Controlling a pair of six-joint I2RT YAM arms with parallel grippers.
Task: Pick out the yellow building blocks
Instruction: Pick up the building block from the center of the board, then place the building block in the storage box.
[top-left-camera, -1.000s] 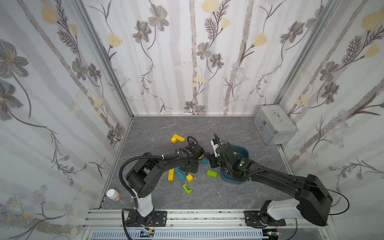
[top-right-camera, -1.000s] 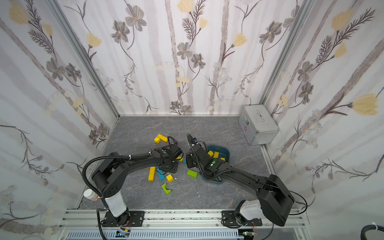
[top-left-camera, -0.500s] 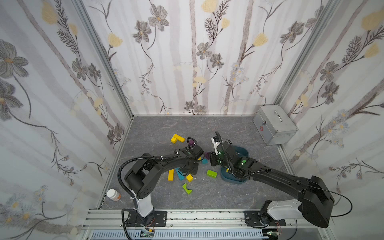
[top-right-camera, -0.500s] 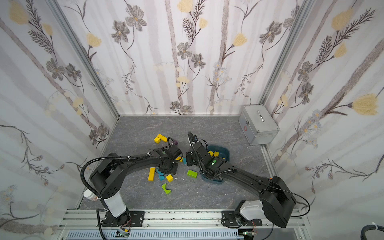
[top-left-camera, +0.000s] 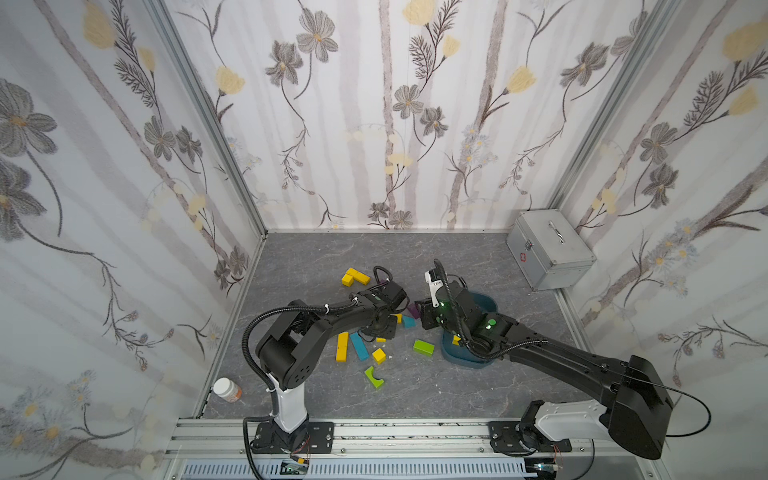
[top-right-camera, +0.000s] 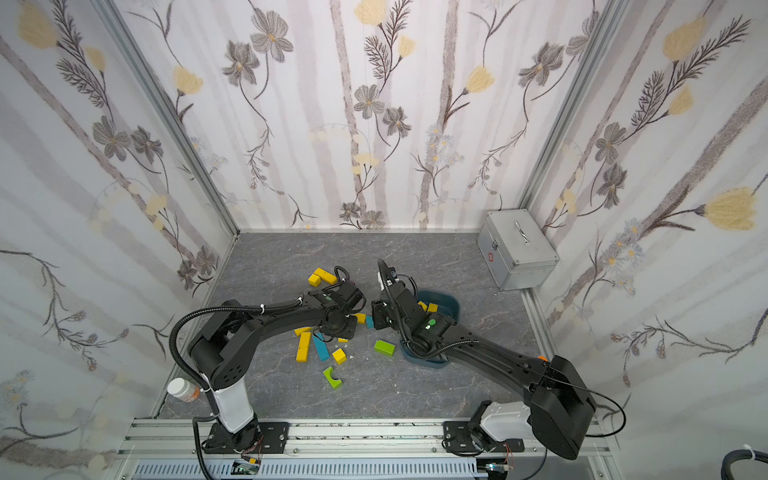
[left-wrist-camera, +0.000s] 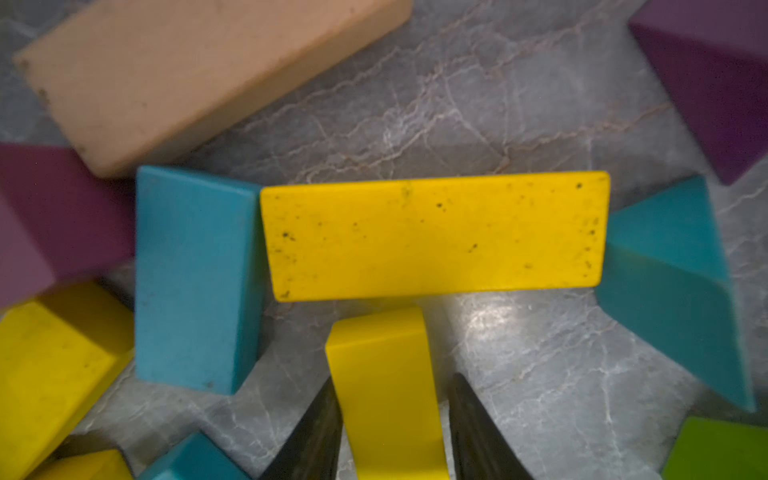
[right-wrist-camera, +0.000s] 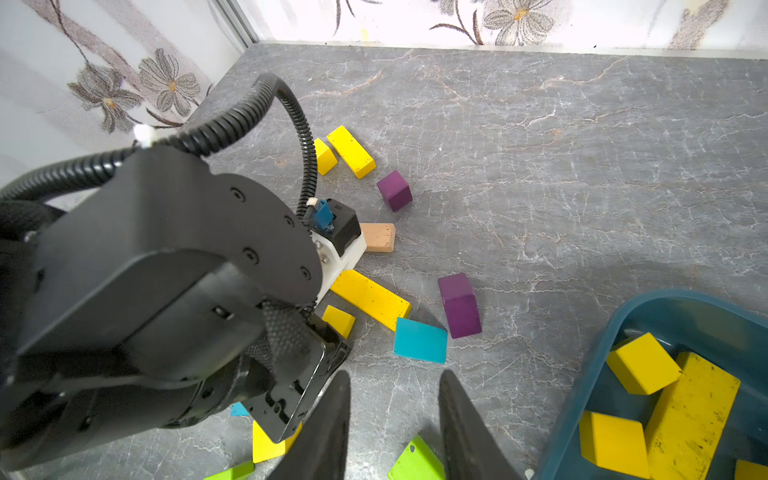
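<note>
Flowery paper walls stand around a grey stone-look surface, and the black left arm and right arm reach over it. By the right arm sits a dark blue plastic tub with some bright yellow building blocks inside; more lie on the surface under the left arm. The left jaws squeeze a small yellow bar, and the right jaws are a little apart, holding nothing.

The left tool shows only as two dark wedges in its wrist view. The short yellow block between them runs off the picture's edge, and the peach bar is blurred and cut off. In both top views the left arm's wrist covers that tool's tips. The right arm lies across the blue bin, hiding its middle from nine to four o'clock.
</note>
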